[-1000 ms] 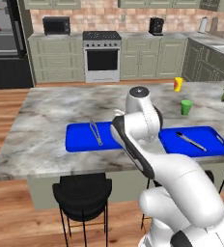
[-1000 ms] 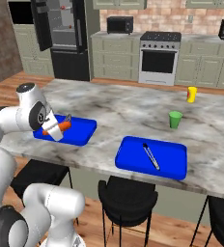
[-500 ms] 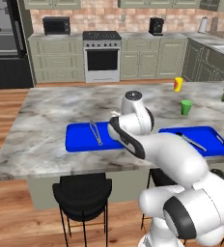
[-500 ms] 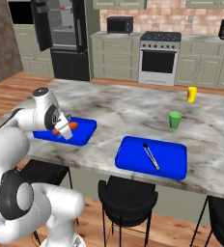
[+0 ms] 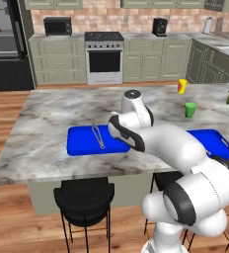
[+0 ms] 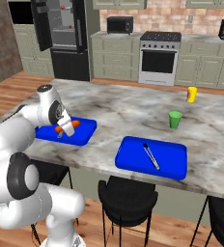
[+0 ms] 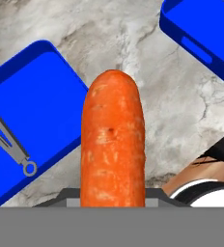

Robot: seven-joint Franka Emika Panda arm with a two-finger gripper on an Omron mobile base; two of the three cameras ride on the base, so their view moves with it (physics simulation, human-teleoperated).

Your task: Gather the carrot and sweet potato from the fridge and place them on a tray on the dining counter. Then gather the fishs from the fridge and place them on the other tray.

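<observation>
My gripper [image 6: 63, 129] is shut on the carrot [image 6: 68, 126], a bright-orange root that sticks out sideways from the fingers. It hangs well above the marble dining counter, beside the left blue tray [image 6: 83, 136]. In the hand view the carrot [image 7: 113, 144] rises up the middle, with that tray [image 7: 41, 106] and its metal tongs [image 7: 10, 140] to the left. In the left base view my arm hides the hand behind the tray [image 5: 84, 143]. The black fridge [image 6: 61, 38] stands open at the back.
A second blue tray [image 6: 172, 161] holds tongs [image 6: 150, 156] to the right. A green cup [image 6: 175, 119] and a yellow bottle [image 6: 192, 94] stand farther back on the counter. Black stools [image 6: 128, 193] line the near edge.
The arm has reached farther out beside the left tray and dropped a little, carrying the carrot with it. The jaws have kept their grip.
</observation>
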